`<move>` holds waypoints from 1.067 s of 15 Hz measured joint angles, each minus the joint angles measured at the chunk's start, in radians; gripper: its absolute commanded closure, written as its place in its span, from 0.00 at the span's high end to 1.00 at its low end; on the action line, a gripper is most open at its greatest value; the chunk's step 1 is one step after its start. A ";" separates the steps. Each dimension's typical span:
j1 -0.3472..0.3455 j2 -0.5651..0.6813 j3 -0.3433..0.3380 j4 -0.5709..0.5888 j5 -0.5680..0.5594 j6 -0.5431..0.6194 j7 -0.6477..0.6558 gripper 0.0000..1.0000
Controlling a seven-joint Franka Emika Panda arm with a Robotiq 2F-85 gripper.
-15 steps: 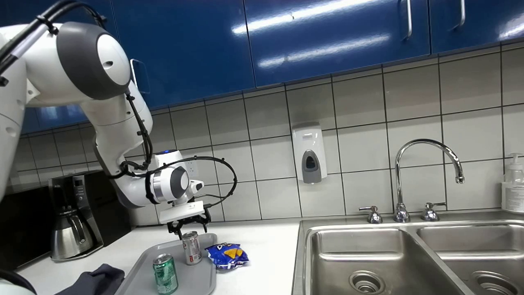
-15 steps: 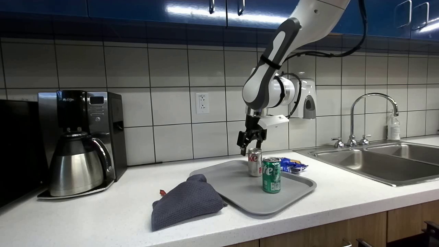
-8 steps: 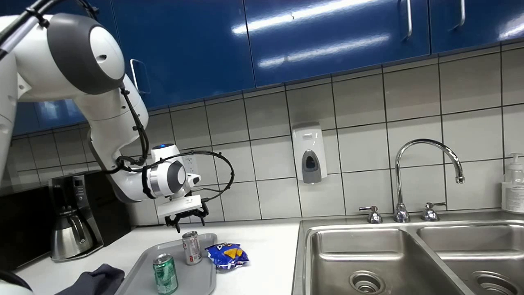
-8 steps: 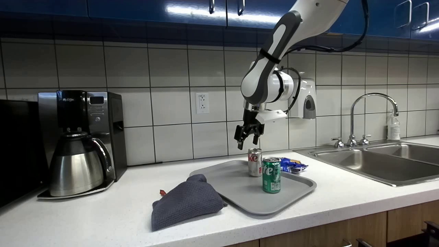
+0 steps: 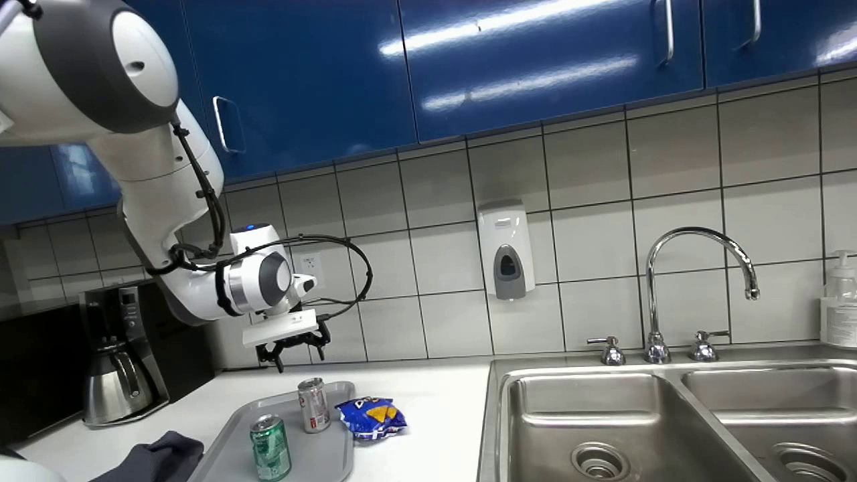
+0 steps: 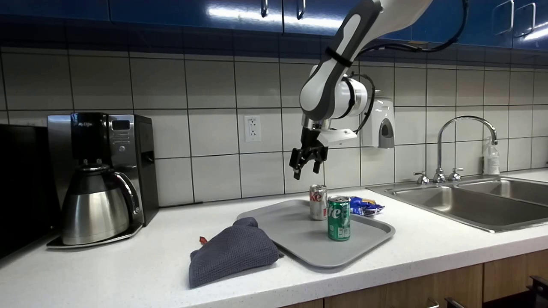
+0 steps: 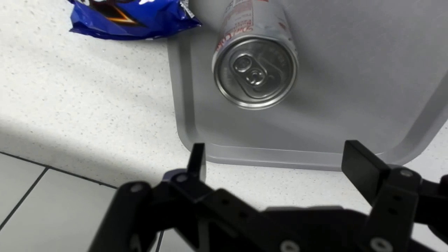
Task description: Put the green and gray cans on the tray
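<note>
In an exterior view, your gripper (image 5: 300, 362), wide, holding nothing, hangs higher than the gray can (image 5: 313, 406), with the green can (image 5: 271, 448) farther off. In an exterior view, both stand upright below it on the tray (image 6: 295, 226), presumably because placing is done; the wide spread likely avoids knocking them. The wrist view alone shows the pull tab (image 7: 249, 71), beyond the fingertips (image 7: 364, 169), but not the green can.

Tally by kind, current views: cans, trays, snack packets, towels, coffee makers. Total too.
Cans: 2 (green can, gray can)
Tray: 1
Packet: 1
Towel: 1
Coffee maker: 1
Total: 6
</note>
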 measured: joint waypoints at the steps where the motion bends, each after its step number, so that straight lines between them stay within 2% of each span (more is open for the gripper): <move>1: 0.005 -0.013 0.000 -0.013 0.000 0.000 0.004 1.00; 9: 0.035 -0.129 0.000 -0.122 -0.010 -0.002 0.055 1.00; 16: 0.048 -0.231 0.000 -0.206 -0.107 -0.026 0.211 1.00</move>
